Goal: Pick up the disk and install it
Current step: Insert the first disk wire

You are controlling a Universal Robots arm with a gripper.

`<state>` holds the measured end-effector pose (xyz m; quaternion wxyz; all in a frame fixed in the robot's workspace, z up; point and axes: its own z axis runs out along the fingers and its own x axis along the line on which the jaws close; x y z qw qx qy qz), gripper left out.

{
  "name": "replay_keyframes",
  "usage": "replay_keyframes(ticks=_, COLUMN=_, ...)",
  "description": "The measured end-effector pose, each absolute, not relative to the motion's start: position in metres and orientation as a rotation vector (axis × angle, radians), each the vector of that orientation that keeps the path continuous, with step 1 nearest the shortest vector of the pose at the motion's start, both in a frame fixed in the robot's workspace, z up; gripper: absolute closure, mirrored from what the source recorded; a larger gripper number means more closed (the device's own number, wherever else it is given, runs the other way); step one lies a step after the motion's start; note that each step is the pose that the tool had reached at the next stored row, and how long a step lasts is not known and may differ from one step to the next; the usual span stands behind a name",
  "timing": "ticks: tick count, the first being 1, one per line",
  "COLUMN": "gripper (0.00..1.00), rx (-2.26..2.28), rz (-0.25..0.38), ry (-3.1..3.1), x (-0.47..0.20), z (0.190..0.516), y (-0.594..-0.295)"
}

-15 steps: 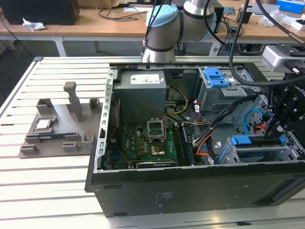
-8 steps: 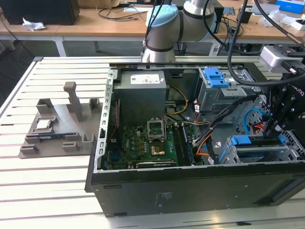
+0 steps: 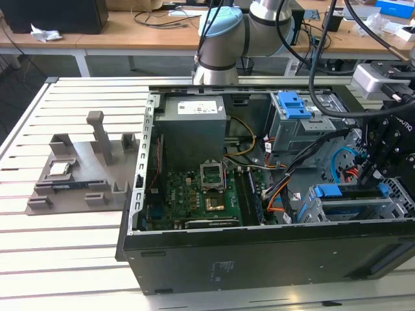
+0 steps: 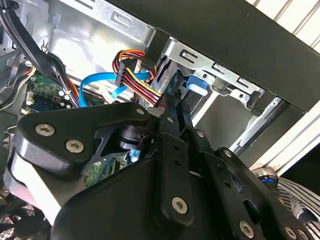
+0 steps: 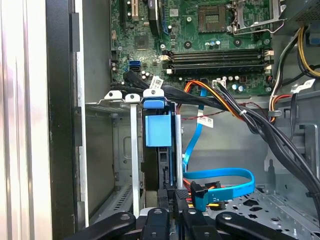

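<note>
The disk stands on edge inside the grey metal drive cage at the case's corner on the exterior view's right, its blue rail on top. My gripper hangs right over it, fingers close together and tips down at the disk's edge. In the first wrist view the disk's blue end sits between the cage's metal rails, with my gripper at its dark edge. In the second wrist view my gripper reaches into the cage beside the blue rail.
The open computer case holds a green motherboard, a grey power supply and a second cage with a blue latch. Blue and orange cables lie beside the cage. A grey fixture with a small chip sits on the exterior view's left.
</note>
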<state>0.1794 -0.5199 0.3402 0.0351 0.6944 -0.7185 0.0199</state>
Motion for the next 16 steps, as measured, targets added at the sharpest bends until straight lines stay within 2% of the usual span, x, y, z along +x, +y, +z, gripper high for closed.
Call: replay_keyframes(ticks=16, gripper=0.83, rx=2.158, rz=0.062, ry=-2.185, x=0.1794, z=0.3413, y=-0.5198)
